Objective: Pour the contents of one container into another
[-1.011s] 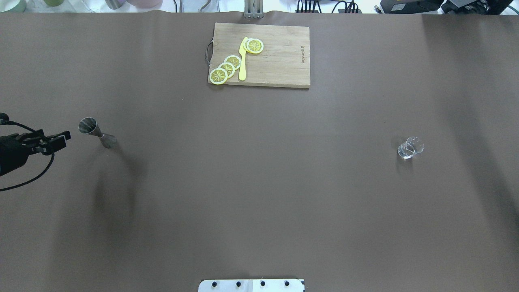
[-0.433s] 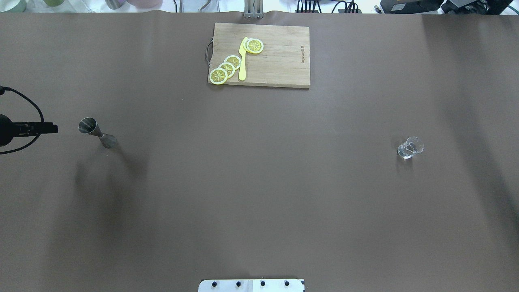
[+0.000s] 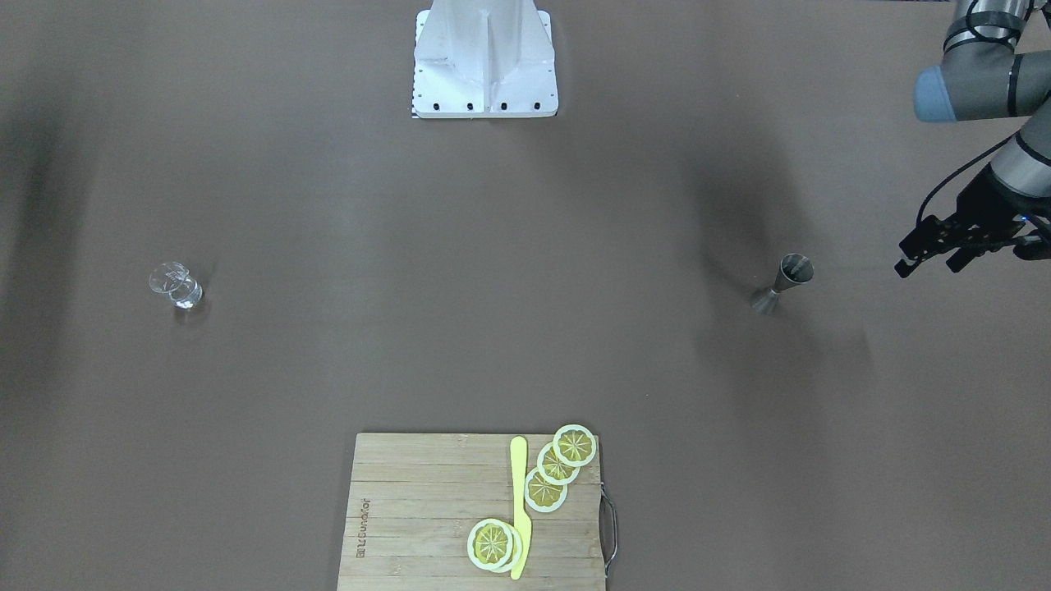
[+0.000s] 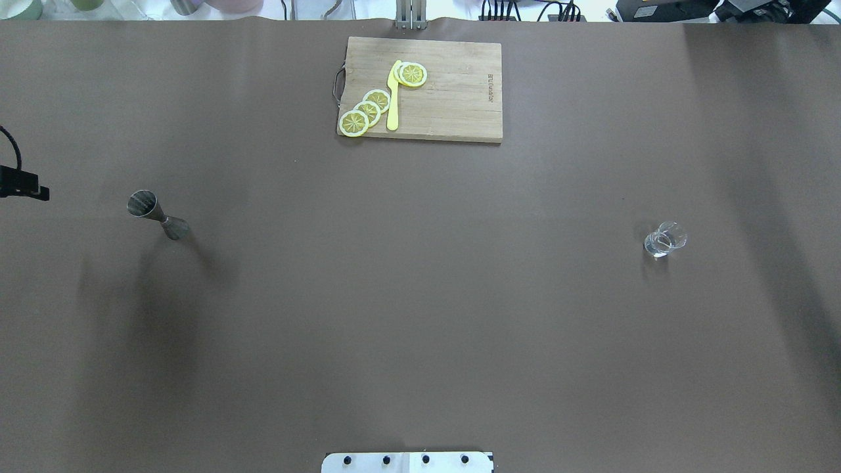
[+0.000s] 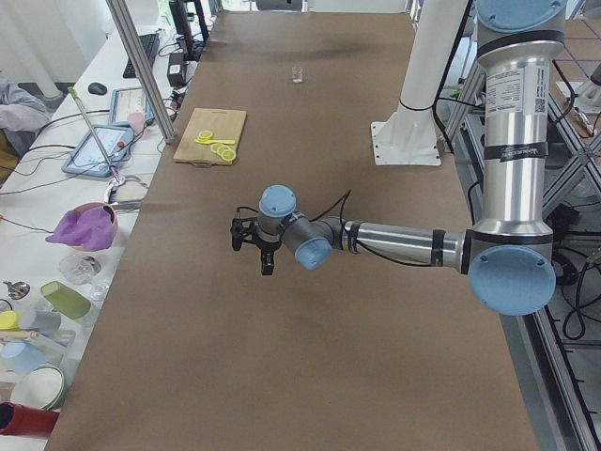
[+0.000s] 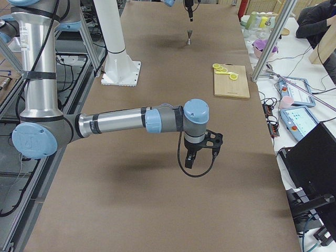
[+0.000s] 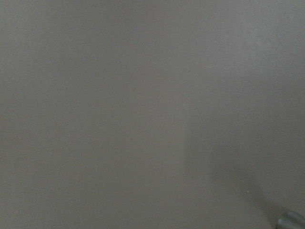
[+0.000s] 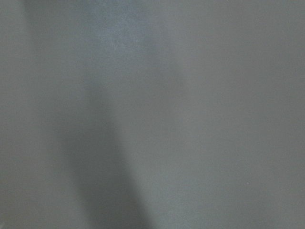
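Landmark: jigger (image 3: 784, 283). It stands upright on the brown table (image 3: 493, 246), wide cup up, so it is ready to be taken by the waist. Left gripper (image 3: 928, 254) hangs to the robot's left of the jigger, well apart from it, fingers parted, holding nothing. The glass (image 3: 175, 286) sits far off on the jigger's other side, level with it, presumably the receiving vessel. Right gripper (image 6: 198, 153) shows in the side view only; it is open and empty. Cutting board (image 3: 472, 513) with lemon slices (image 3: 558, 468) lies apart, toward the operators.
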Robot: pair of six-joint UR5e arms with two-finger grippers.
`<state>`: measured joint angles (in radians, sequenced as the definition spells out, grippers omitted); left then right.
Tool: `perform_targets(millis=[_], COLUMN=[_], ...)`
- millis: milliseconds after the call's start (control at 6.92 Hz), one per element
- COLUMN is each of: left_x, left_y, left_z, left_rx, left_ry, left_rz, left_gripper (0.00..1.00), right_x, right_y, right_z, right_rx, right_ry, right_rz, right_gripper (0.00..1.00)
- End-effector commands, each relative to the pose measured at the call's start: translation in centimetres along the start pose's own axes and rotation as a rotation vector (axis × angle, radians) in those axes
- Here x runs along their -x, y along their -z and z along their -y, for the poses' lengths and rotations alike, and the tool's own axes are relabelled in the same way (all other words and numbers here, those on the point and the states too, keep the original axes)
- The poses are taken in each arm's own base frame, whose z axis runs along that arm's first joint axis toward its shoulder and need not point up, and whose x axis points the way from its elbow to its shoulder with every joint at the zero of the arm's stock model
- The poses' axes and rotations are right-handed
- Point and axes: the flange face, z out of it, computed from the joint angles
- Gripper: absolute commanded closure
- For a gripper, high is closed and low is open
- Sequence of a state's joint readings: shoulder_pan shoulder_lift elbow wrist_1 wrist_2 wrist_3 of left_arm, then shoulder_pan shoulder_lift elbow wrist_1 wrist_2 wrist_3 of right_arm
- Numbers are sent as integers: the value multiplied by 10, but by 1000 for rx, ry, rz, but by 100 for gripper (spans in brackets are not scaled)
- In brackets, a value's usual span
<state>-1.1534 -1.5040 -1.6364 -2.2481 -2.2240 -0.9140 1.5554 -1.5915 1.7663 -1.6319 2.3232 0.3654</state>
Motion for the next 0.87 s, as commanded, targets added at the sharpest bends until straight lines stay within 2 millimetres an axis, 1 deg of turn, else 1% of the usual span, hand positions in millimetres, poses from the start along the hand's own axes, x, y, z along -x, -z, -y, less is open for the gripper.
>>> perform_targets(millis=[0, 144, 289, 433, 578, 722], left_x=[47, 66, 93, 121, 142, 157], left_y=[13, 13, 24, 31, 44, 40], left_z=[9, 6, 10, 12, 5, -2], left_rx=[44, 91, 105, 137, 125, 150], left_ry=[1, -156, -275, -355, -370, -441], left_rz=[31, 74, 95, 63, 38, 45], left_gripper=[2, 2, 2, 2, 2, 2], right_x=[-10, -9, -10, -10, -10, -11], right_y=[-7, -7, -7, -7, -8, -8], right_z=[-8, -8, -8, -8, -8, -8], right_rx=[13, 14, 14, 14, 15, 16], right_ry=[-14, -13, -12, -10, -11, -12], right_rz=[6, 5, 4, 4, 3, 5], right_gripper=[0, 0, 0, 0, 0, 0])
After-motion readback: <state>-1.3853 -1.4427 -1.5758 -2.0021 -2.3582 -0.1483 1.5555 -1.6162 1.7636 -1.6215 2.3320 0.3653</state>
